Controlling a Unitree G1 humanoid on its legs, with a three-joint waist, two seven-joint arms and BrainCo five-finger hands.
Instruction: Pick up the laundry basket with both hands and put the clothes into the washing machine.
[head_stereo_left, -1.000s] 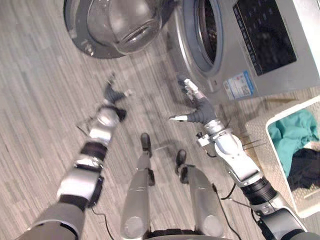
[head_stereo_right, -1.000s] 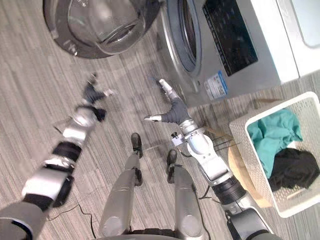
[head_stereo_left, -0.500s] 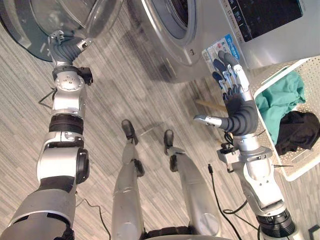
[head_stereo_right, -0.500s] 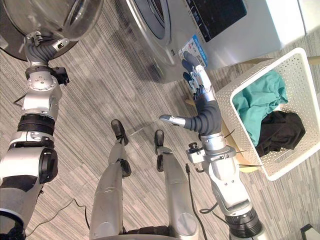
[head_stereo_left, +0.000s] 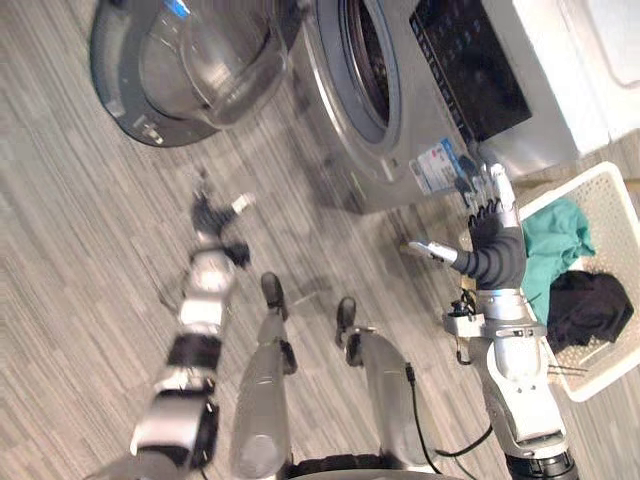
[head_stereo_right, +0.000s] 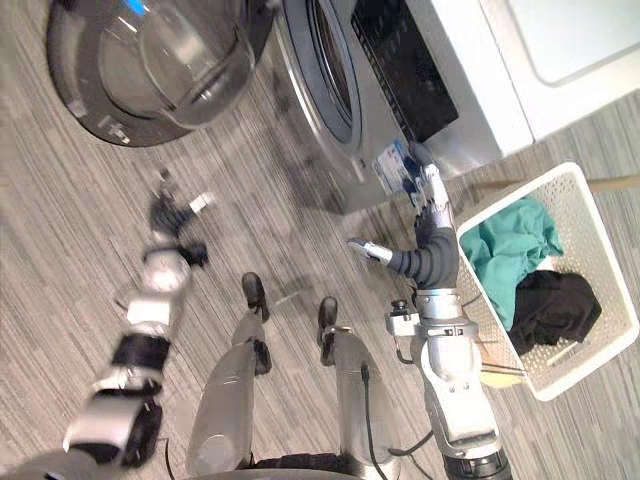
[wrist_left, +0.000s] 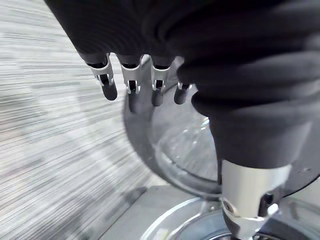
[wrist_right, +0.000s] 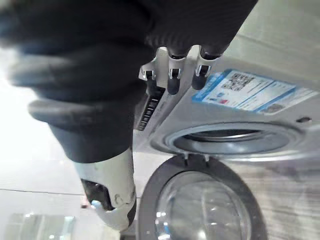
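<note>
The laundry basket (head_stereo_right: 590, 345), white and perforated, sits at the robot's right, just beside the corner of the front-loading washing machine (head_stereo_left: 420, 110), and neither robot hand touches it. Inside lie a teal garment (head_stereo_right: 505, 245) toward the machine side and a black garment (head_stereo_right: 550, 305) next to it, both bunched up and reaching about to the rim (what the basket rests on cannot be made out). The right robot hand (head_stereo_right: 432, 240) is raised between the basket and the machine's front, its fingers (wrist_right: 172, 75) straight and spread a little, the thumb (wrist_right: 110, 200) held out to the side, holding nothing; its fingertips lie near the blue-and-white label (head_stereo_left: 438, 167) stuck high on the machine's front panel. The left robot hand (head_stereo_left: 210, 215) hangs over the grey wood-grain floor (head_stereo_left: 70, 260), well apart from the basket and in front of the machine; in its own wrist view the fingers (wrist_left: 132, 85) hang loosely extended with nothing between them and the thumb (wrist_left: 247, 210), so it too is empty and apart. The machine's round door (head_stereo_left: 190, 70), with its domed glass window, is swung fully open to the robot's left, leaving the drum opening (head_stereo_left: 365, 60) uncovered. A dark control panel (head_stereo_left: 470, 60) takes up the upper part of the machine's front.
</note>
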